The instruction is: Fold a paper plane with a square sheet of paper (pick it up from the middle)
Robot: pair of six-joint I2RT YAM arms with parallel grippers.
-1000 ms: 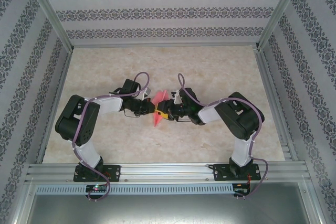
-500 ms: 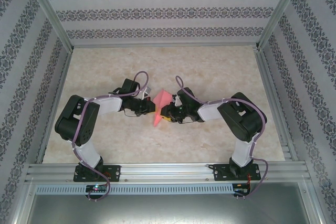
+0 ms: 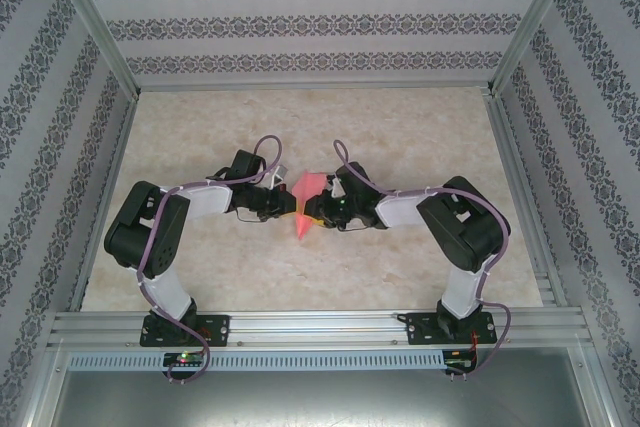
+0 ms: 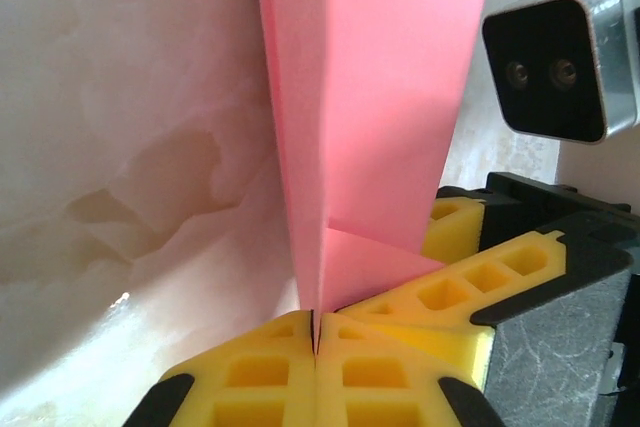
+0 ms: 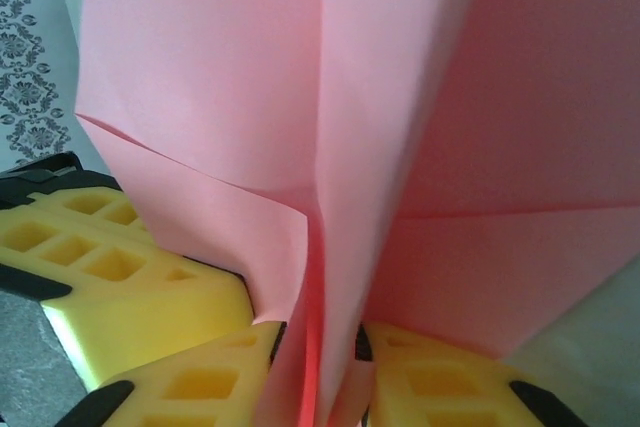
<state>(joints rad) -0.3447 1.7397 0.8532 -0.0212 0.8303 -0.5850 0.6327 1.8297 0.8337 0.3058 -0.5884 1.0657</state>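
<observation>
The pink sheet of paper [image 3: 306,197], folded into a narrow pointed dart like a paper plane, hangs above the table's middle between both grippers. My left gripper [image 3: 288,209] comes in from the left and is shut on the paper's lower fold; in the left wrist view its yellow pads meet at the paper [image 4: 380,97], gripper [image 4: 315,335]. My right gripper [image 3: 318,211] faces it from the right. In the right wrist view the gripper [image 5: 318,352] is closing its still parted pads around the paper's bunched central ridge [image 5: 300,97].
The beige marbled table [image 3: 400,127] lies open all round the arms. Patterned walls [image 3: 320,22] and metal frame posts box it in, with a rail [image 3: 320,327] at the near edge. The right gripper's fingers [image 4: 480,287] sit tight beside the left's.
The right gripper has moved left onto the paper and narrowed its jaws around the ridge. The paper's upper wing has swung rightward. The left gripper has stayed shut on it.
</observation>
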